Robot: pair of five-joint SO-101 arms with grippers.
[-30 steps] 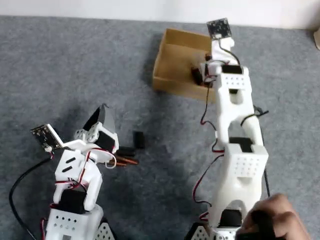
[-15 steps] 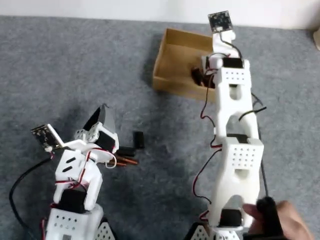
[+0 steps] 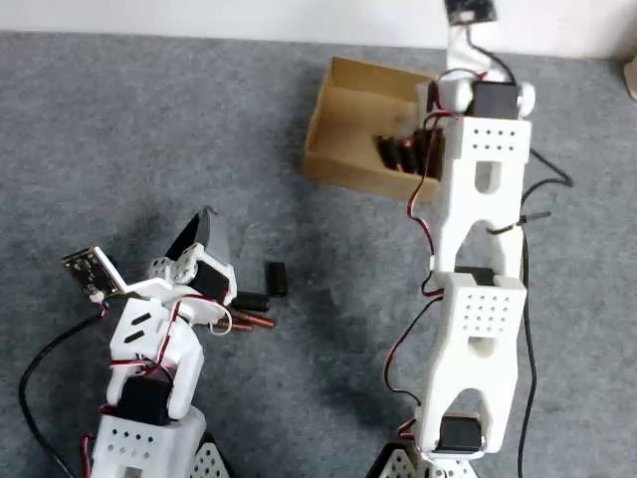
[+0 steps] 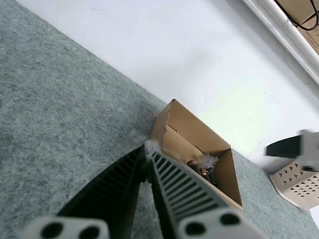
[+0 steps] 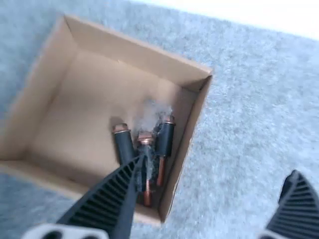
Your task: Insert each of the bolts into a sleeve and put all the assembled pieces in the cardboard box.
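OK, right hand: jaws spread wide, nothing held, hanging over the cardboard box. Three sleeved bolts lie bunched in one corner of it, against the wall; in the high view that is the box's lower-right corner. Box sits upper centre of the high view, with the right arm stretched up the right side to it. Left hand: fingers pressed together, empty, lower left of the high view, well apart from the box. Just right of it on the grey bench: a black sleeve on its own, then a second sleeve and copper bolts close beside the left arm.
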